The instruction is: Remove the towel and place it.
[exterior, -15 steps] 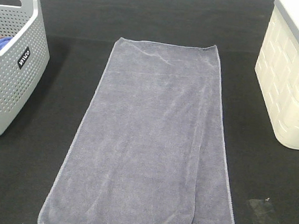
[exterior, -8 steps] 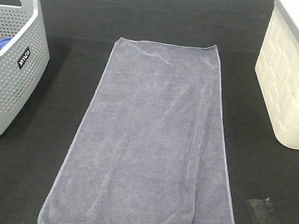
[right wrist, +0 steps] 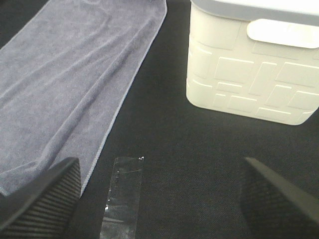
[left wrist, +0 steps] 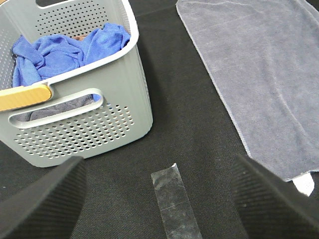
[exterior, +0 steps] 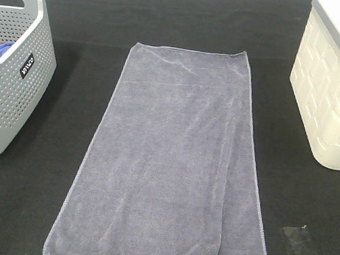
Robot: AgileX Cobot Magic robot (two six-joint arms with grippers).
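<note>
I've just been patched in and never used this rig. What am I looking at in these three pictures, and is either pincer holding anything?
It is a two-armed robot. One camera looks down from above; the other two ride on the wrists. On the black table the grey towel lies spread flat. Left of it stands a grey perforated basket with a blue cloth inside; right stands a cream bin. Strips of clear tape mark the table. The left pincer and the right pincer are both open, holding nothing.

Towel [exterior: 169, 163] flat btwn basket [exterior: 11, 88] (left) & bin [exterior: 332, 101]
</note>
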